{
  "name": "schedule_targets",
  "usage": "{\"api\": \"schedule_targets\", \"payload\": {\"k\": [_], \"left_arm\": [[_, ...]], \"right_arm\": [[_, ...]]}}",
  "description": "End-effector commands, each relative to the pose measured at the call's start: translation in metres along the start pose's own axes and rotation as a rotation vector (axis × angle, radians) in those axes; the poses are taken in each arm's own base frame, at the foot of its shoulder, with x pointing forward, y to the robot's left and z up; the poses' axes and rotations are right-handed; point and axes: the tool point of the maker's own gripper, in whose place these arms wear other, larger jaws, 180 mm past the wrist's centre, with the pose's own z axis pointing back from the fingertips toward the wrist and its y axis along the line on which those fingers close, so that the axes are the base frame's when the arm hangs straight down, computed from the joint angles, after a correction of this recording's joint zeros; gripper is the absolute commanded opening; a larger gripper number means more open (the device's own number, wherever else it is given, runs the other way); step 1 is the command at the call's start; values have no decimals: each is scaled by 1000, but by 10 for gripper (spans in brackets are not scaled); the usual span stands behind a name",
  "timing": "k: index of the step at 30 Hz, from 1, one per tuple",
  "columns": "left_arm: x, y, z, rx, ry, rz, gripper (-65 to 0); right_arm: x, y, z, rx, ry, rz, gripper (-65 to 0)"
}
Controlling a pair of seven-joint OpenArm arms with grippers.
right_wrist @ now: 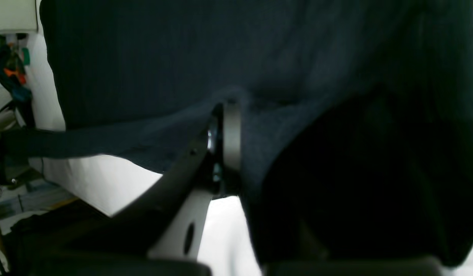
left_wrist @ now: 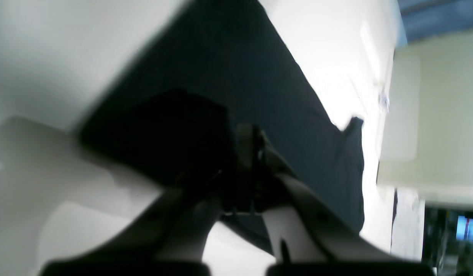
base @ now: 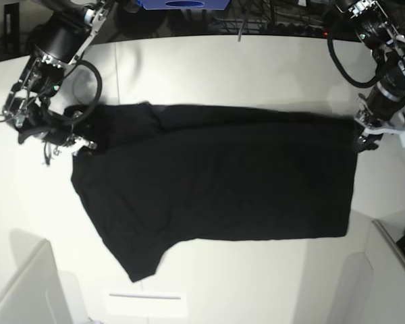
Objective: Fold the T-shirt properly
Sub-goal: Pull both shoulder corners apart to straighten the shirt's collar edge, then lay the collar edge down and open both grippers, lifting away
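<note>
The black T-shirt [base: 216, 189] lies across the white table [base: 256, 67], plain side up, with no print showing. A sleeve [base: 138, 260] sticks out at the lower left. My left gripper [base: 362, 138] is at the shirt's right upper corner and is shut on the cloth; in the left wrist view its fingers [left_wrist: 251, 153] pinch black fabric [left_wrist: 240, 76] that is lifted off the table. My right gripper [base: 77, 145] is at the shirt's left upper end, and in the right wrist view it [right_wrist: 224, 134] is shut on a raised fold of the shirt [right_wrist: 182, 57].
A blue object [base: 182, 3] stands at the table's far edge. White panels rise at the lower left [base: 27, 283] and lower right [base: 391, 250]. A white strip [base: 146, 295] lies near the front edge. Cables hang behind both arms.
</note>
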Motion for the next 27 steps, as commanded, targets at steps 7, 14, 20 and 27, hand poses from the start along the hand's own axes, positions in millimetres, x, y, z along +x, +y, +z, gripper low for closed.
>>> {"api": "schedule_targets", "payload": {"k": [7,14,20,27], "left_arm": [[4,-6,-18,2,6,-27,-650],[4,0,-25,9,14,1,-650],[5,-2,-27,5,13,2,-650],[8,1,-26,10,4,6,-492]], "right_arm": [[29,7,-5,45,-62,-10,-650],[35,-3,-14,33,-61,-9,-650],[37,-3,-14,34,-70,-13,-650],[42,-9,-7,28,-102,-31,-285]]}}
